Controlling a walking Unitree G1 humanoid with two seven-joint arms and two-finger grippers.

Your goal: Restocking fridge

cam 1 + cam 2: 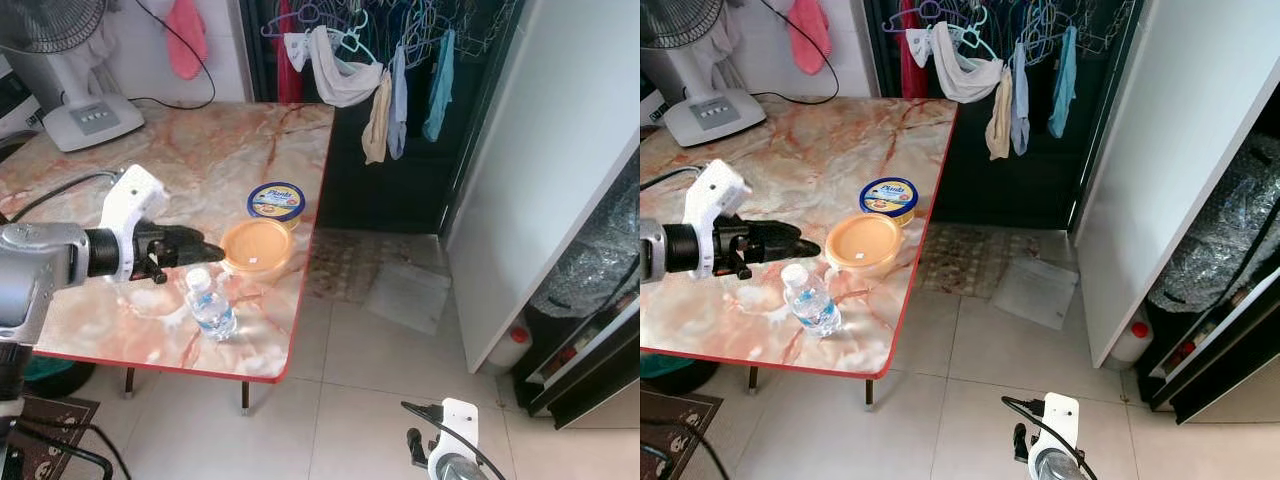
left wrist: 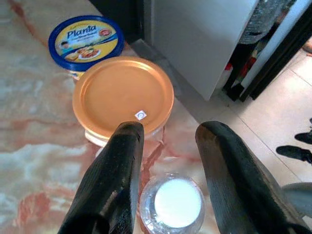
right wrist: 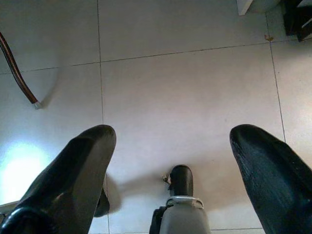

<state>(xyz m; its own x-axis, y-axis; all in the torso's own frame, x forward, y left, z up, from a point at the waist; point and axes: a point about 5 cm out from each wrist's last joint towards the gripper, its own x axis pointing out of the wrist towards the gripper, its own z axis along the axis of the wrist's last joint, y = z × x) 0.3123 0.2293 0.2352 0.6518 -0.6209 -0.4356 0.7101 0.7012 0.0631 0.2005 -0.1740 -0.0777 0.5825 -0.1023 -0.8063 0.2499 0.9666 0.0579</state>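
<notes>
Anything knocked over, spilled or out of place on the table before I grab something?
Nothing stands out. The water bottle stands upright with its cap on, and the orange-lidded container and blue margarine tub sit lidded near the marble table's edge. The left gripper hovers open above the bottle.

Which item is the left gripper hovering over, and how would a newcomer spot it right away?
Find the marble table with the red edge and go to its corner nearest the fridge, where three items cluster. The left gripper, open, is above the water bottle, closest to the table's near edge. It is the only clear, upright item with a white cap; the orange-lidded tub and blue margarine tub are low and round.
</notes>
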